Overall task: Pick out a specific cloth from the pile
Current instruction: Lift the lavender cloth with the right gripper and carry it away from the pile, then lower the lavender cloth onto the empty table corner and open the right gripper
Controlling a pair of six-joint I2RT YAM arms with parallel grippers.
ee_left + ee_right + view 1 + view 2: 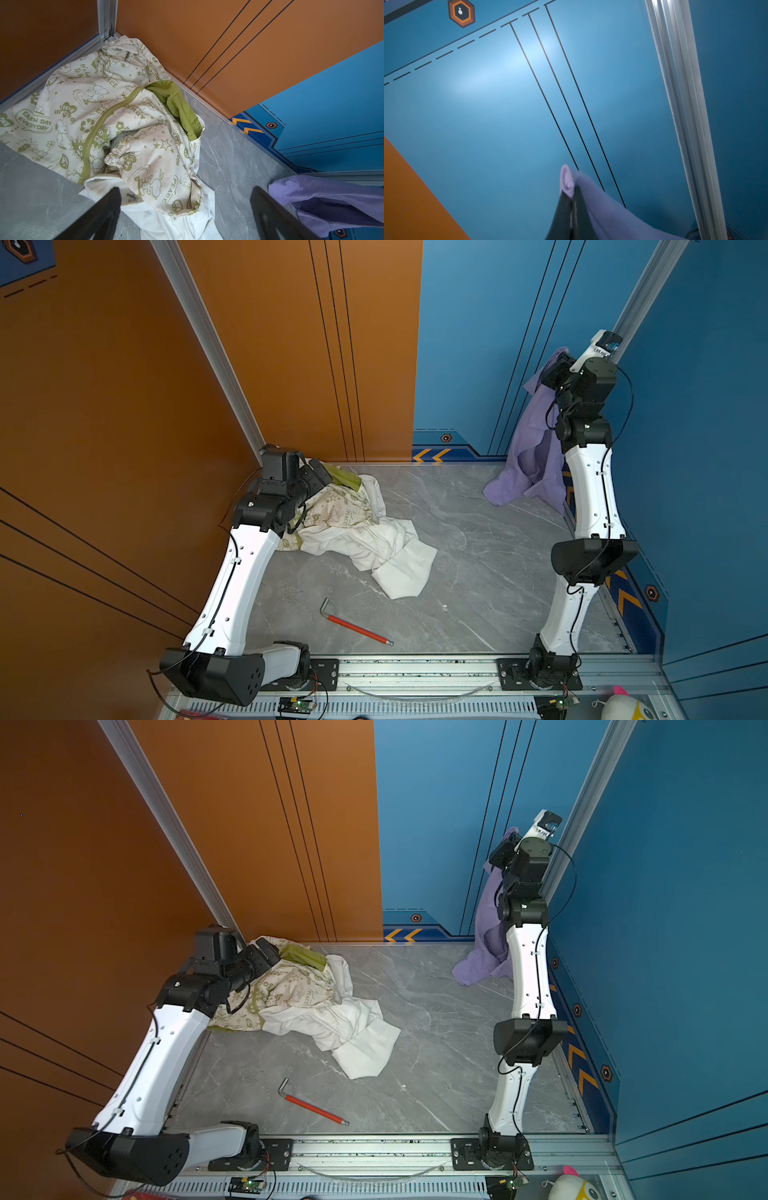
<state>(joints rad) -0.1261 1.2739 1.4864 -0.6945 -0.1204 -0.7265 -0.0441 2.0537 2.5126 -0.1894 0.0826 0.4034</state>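
Lilac cloth (525, 456) | clamped in right tool (572, 194) | pile (345, 510) well apart

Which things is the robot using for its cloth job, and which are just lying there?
For the job:
- lilac cloth, pinched in the shut right gripper
- pile of cream, green and white cloths
- open left gripper at the pile

Just lying about:
- red-handled hex key on the table
- plush toy near the right arm's base

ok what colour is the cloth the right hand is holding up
Plain light purple; the cloth shows best in a top view.
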